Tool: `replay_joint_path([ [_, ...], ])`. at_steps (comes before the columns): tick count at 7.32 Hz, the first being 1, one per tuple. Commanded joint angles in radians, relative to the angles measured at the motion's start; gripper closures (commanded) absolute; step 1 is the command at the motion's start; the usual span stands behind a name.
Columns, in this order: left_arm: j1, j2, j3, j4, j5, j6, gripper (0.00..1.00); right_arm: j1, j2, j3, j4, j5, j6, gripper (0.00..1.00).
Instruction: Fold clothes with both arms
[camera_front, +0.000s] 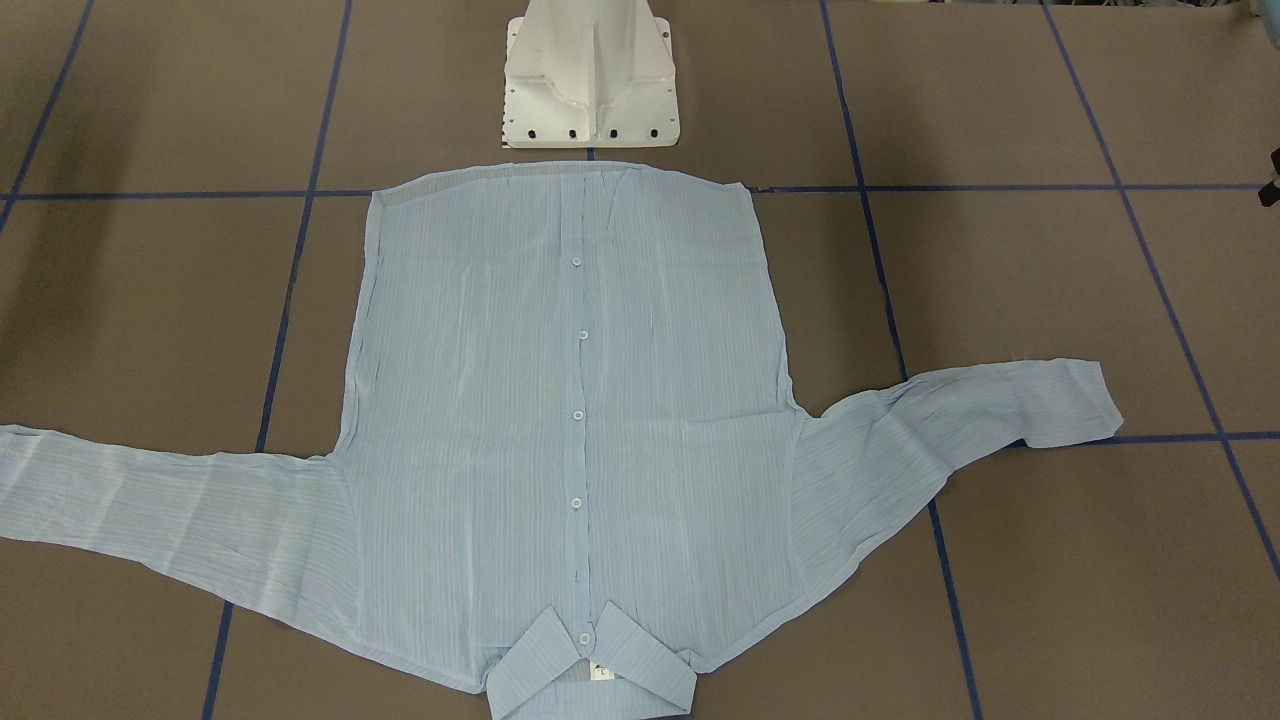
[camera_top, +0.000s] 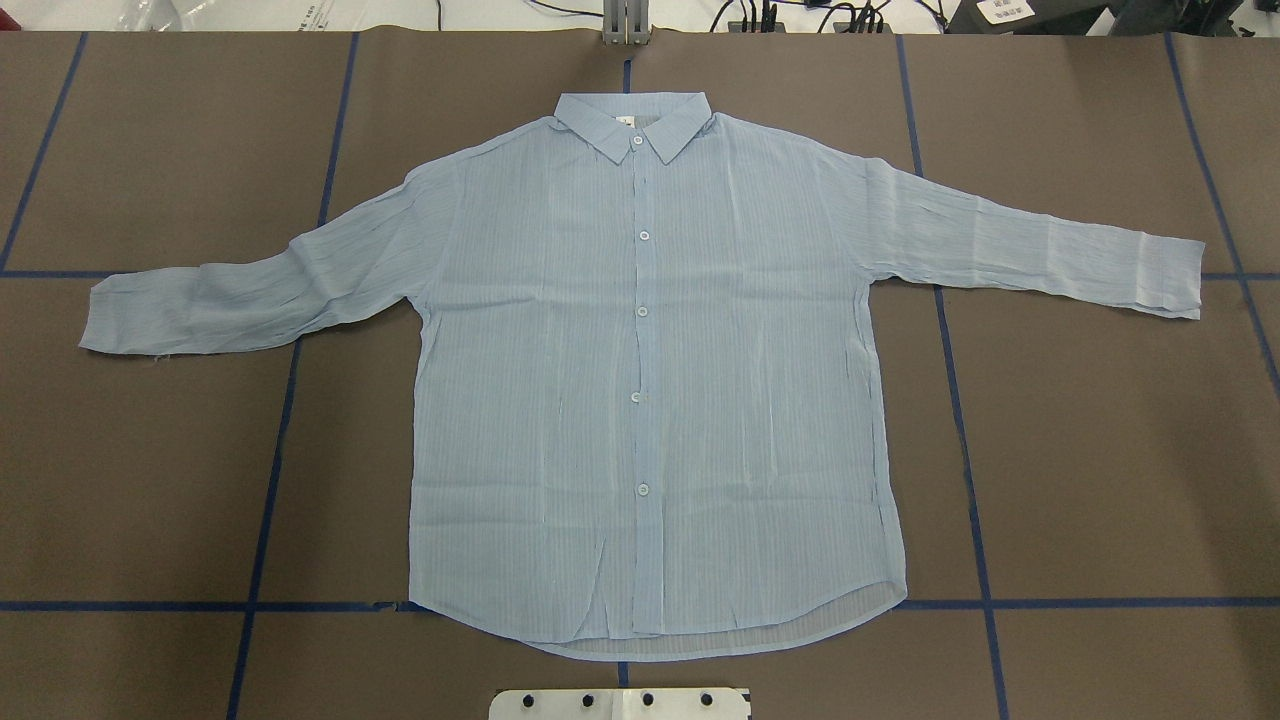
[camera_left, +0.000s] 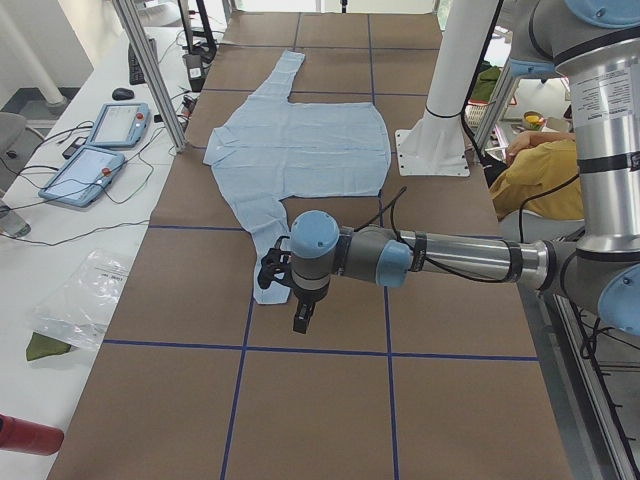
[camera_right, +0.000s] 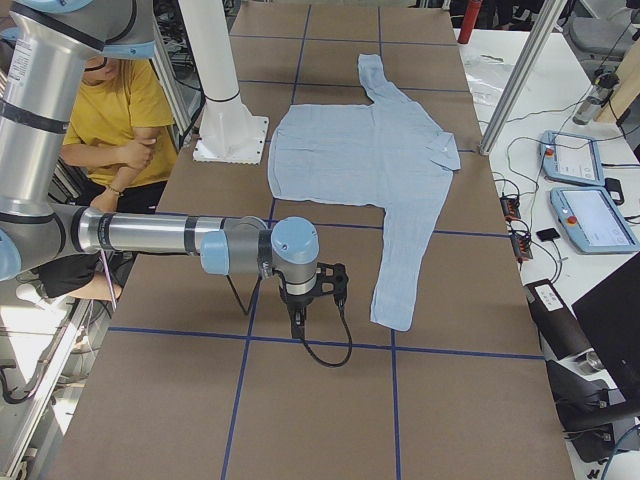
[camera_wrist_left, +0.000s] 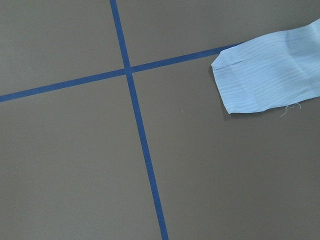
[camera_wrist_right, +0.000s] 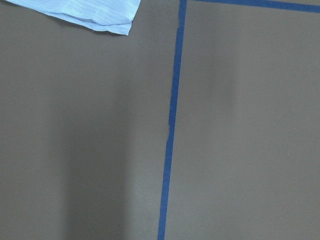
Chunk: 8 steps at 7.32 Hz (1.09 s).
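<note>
Table: brown surface (camera_top: 1100, 450) marked into squares by blue tape lines (camera_top: 1100, 604); white pedestal base (camera_front: 590, 75) stands at the robot's edge of it

Shirt: pale-blue shirt (camera_top: 640, 380) lies flat, front up and buttoned, in the middle of the table; collar (camera_top: 632, 120) toward the far edge from the robot, hem just in front of the pedestal base

Sleeves: both spread sideways on the table; left-side cuff (camera_top: 110, 320) and right-side cuff (camera_top: 1170, 275) lie flat, each well out from the shirt's body

Left gripper: left gripper (camera_left: 301, 318) shows only in the exterior left view, on the near arm (camera_left: 450, 258), which reaches out level over the table; it points down over the table close beside the left-side cuff, well apart from the shirt's body; its jaws are wide open

Right gripper: right gripper (camera_right: 298, 325) shows only in the exterior right view, on the near arm (camera_right: 150, 232); it points down over bare table, near the right-side cuff with a strip of table between; its jaws are wide open too

Wrist views: each looks down on brown table and tape, with a cuff lying in an upper corner, off to one side

Beyond the table: person in a yellow top (camera_right: 115, 110) beside the robot; two tablets (camera_right: 590, 200) on a white side bench
</note>
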Motion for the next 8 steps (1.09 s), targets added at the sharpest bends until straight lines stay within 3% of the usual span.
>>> replay_joint_path([
  [1,0.0,-0.001,-0.008,-0.028,-0.002,0.0,0.0,0.0,0.002,0.002,0.0,0.001,0.002,0.0],
  [3,-0.002,0.001,-0.008,-0.077,-0.002,0.002,0.0,0.0,0.018,0.003,0.0,0.001,0.0,0.0],
  [5,-0.002,0.007,0.001,-0.238,0.007,-0.008,0.0,0.0,0.07,0.018,0.002,0.005,0.011,0.0],
  [7,0.0,-0.072,0.013,-0.406,0.009,-0.024,0.0,0.002,0.164,0.034,0.052,-0.001,0.013,0.0],
  [8,-0.002,-0.203,0.1,-0.51,0.029,-0.028,0.0,0.008,0.195,0.002,0.136,-0.011,0.014,0.0],
])
